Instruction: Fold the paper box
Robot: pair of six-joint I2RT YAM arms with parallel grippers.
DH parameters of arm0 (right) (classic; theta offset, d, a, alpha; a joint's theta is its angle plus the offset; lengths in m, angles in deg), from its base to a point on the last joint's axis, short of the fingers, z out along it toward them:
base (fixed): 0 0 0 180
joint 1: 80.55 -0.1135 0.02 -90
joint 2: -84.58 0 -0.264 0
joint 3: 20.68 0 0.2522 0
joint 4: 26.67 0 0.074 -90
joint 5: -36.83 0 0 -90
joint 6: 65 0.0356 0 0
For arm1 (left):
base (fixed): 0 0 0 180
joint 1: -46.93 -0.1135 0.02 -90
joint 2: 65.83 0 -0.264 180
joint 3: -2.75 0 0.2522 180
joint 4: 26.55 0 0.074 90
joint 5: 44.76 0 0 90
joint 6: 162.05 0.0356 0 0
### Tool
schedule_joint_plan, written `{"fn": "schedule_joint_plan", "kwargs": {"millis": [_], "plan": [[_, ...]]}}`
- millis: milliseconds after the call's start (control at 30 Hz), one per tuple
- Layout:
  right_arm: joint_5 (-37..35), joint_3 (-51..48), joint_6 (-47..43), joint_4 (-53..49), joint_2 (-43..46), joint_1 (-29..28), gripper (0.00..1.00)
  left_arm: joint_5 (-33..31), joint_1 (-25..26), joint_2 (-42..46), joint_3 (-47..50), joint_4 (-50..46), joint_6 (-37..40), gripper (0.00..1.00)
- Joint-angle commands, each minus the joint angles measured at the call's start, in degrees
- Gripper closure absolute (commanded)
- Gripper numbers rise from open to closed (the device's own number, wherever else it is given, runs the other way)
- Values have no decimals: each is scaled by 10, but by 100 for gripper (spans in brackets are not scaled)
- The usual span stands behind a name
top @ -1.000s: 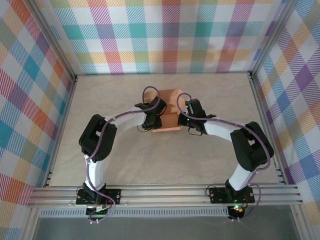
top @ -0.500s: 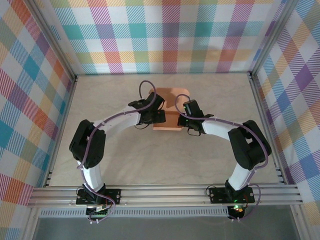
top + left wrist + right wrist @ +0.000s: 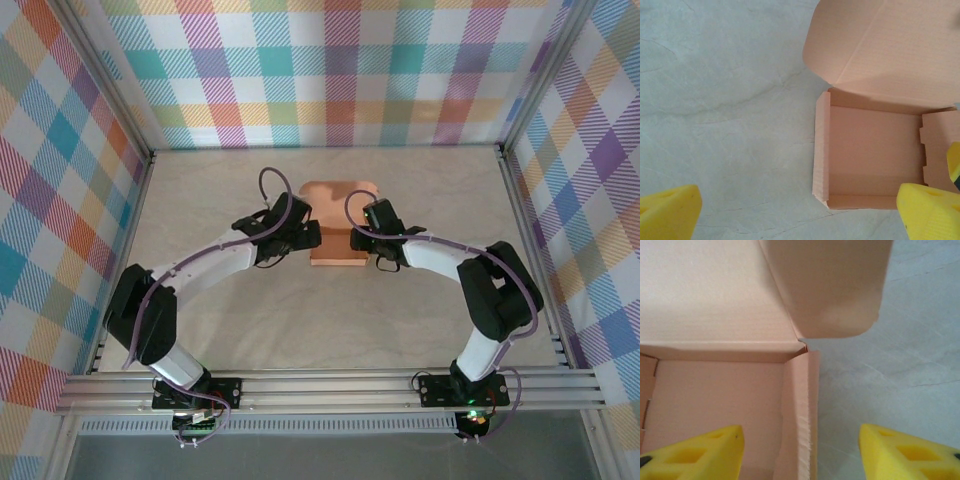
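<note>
Pastel plaid walls (image 3: 60, 200) enclose a pale, marbled counter (image 3: 200, 300) edged with aluminium rails (image 3: 330, 385). Left of centre, the left fingers (image 3: 670, 212) gape wide and hold nothing, just beside the paper box (image 3: 338, 242), which sits mid-counter with its lid open toward the back wall. The right fingers (image 3: 700, 452) stand apart, straddling the box's right wall without clamping it.

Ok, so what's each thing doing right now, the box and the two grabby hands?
paper box: walls folded up, sitting on the table.
lid: open, not folded down.
left gripper: open, holding nothing.
right gripper: open, astride the box's right wall.
</note>
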Motion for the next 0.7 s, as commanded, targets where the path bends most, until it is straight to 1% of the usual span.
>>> {"fn": "schedule_joint_plan", "kwargs": {"millis": [0,100,167,267,333,367,433,567,633,667], "plan": [[12,-5,-35,12,41,7,34,28,-28,32,27,47,21,0],[31,-6,-39,10,52,18,34,60,-54,38,38,61,28,0],[45,2,-33,-5,45,27,36,72,-66,39,42,65,30,0],[50,19,-25,-34,26,31,45,82,-76,39,51,76,32,0],[53,25,-16,-43,13,32,52,96,-81,38,64,86,33,2],[54,27,-14,-45,8,32,56,106,-84,37,69,107,32,5],[56,29,-11,-47,-1,33,61,137,-88,34,83,127,26,13],[60,36,-14,-54,-14,32,71,198,-89,13,102,154,8,26],[65,40,-16,-59,-19,32,75,225,-89,0,118,180,-7,37],[67,42,-17,-60,-21,32,77,234,-89,-5,125,192,-15,40]]}}
